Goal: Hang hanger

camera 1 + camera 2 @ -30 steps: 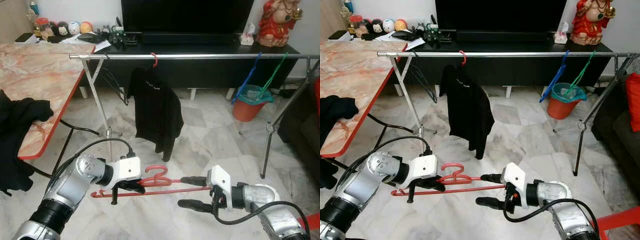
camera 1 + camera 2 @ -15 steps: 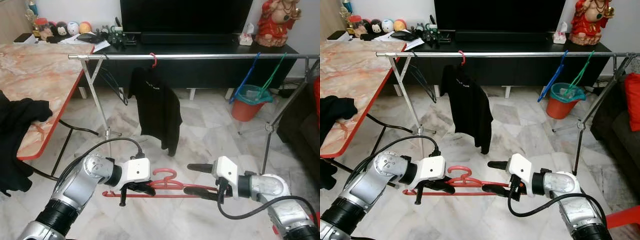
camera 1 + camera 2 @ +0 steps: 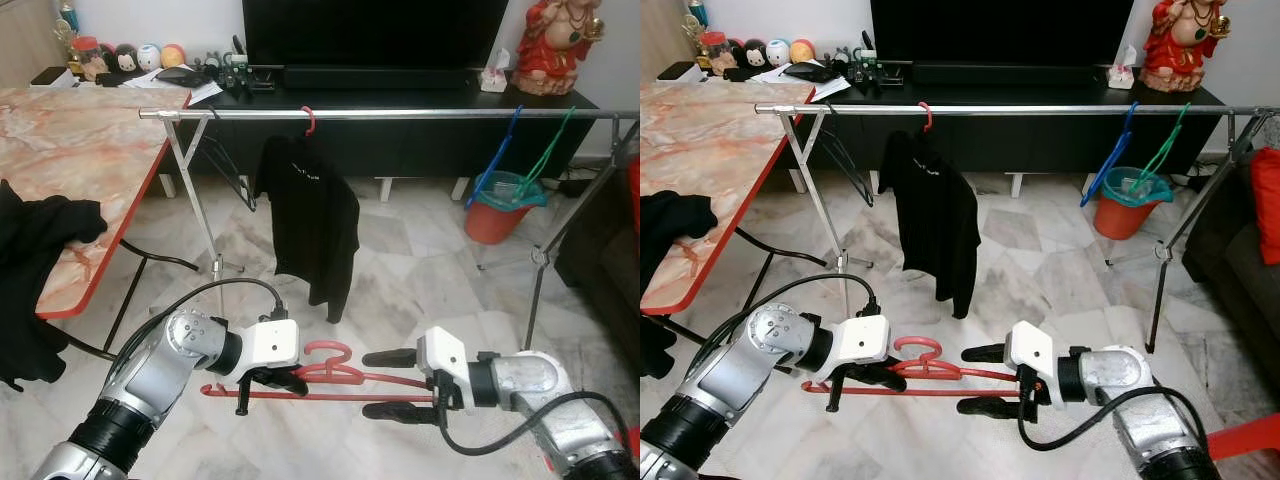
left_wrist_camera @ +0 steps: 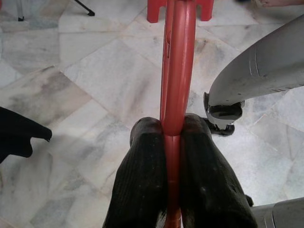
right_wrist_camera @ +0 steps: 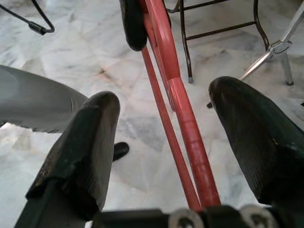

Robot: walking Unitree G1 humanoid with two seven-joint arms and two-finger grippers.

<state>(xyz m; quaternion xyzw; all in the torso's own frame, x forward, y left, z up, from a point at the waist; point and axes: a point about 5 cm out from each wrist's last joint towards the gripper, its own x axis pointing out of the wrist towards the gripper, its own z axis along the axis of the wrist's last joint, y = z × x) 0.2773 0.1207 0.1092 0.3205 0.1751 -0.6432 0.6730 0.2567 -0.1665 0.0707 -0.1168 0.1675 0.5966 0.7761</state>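
Red hanger (image 3: 330, 375) is lying level between our two arms, low over the marble floor (image 3: 420, 270), well below the steel rail (image 3: 400, 114) where a black shirt (image 3: 310, 225) is hanging. In the eye views, our left gripper (image 3: 272, 381) is pinching it near the hook, while our right gripper (image 3: 390, 385) is straddling its far end, fingers spread. In the left wrist view, both fingers (image 4: 142, 190) are pressing the red bar. In the right wrist view, the hanger (image 5: 178, 109) is passing between parted fingers (image 5: 88, 142), touching neither.
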